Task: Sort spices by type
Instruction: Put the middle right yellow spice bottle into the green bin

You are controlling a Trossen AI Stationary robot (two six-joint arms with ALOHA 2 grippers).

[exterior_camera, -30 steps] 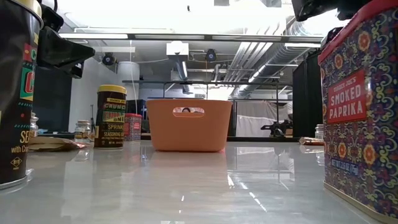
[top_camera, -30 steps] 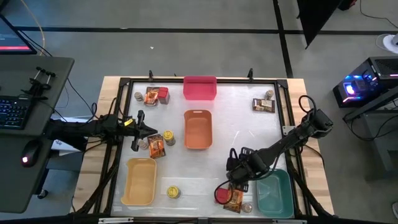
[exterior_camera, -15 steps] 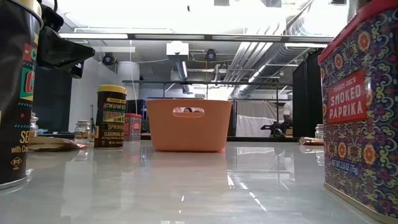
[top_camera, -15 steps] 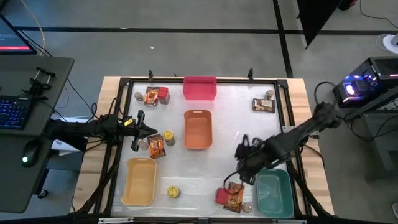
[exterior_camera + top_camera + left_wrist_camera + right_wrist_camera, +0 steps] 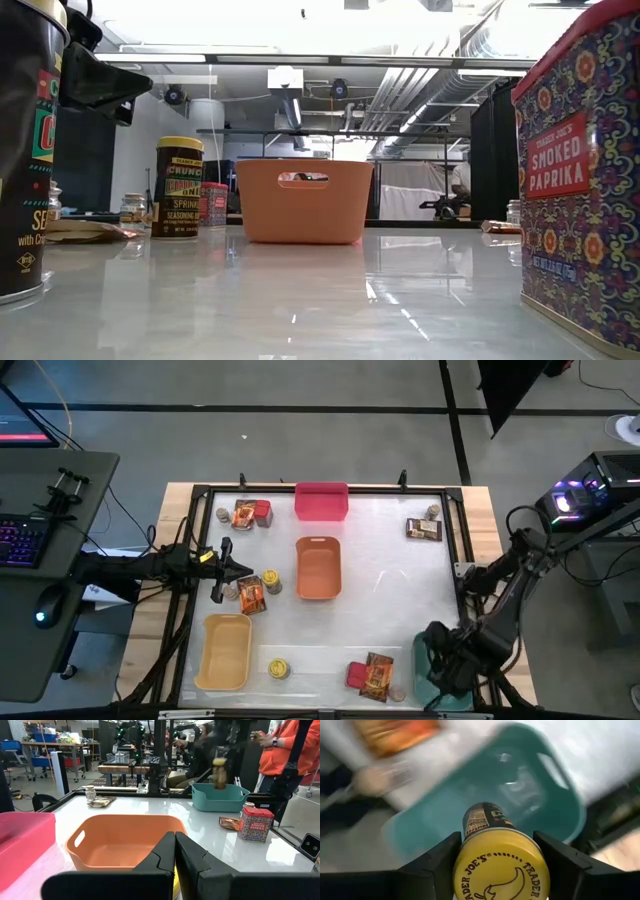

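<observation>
My right gripper (image 5: 500, 870) hangs over the teal bin (image 5: 485, 785) at the table's near right corner, shut on a round yellow-topped tin (image 5: 501, 862). In the high view that gripper (image 5: 438, 660) hides the tin. My left gripper (image 5: 175, 855) waits shut at the table's left, beside the orange bin (image 5: 125, 837). A red box (image 5: 357, 676), an orange-brown packet (image 5: 378, 675) and a tiny jar (image 5: 398, 693) lie together left of the teal bin (image 5: 420, 660). Another yellow-topped tin (image 5: 278, 669) stands at the near edge. My right gripper pinches the tin at its top end, one finger (image 5: 432, 867) on each side of the yellow lid's rim (image 5: 462, 867). The fingers point down from above. The tin hangs upright below them, lifted clear above the teal bin's hollow.
More spices (image 5: 250, 595) lie in groups at the far left (image 5: 247, 513), the far right (image 5: 424, 527) and beside my left gripper. A pink bin (image 5: 321, 501) stands at the far edge, a yellow bin (image 5: 224, 651) at the near left. People stand beyond the table (image 5: 285, 750).
My right gripper has risen from beside the red box and packet with the yellow-topped tin, lifting it clear of the table. It has swung toward the table's right edge and near corner until it is over the teal bin, its wrist rolling on the way.
</observation>
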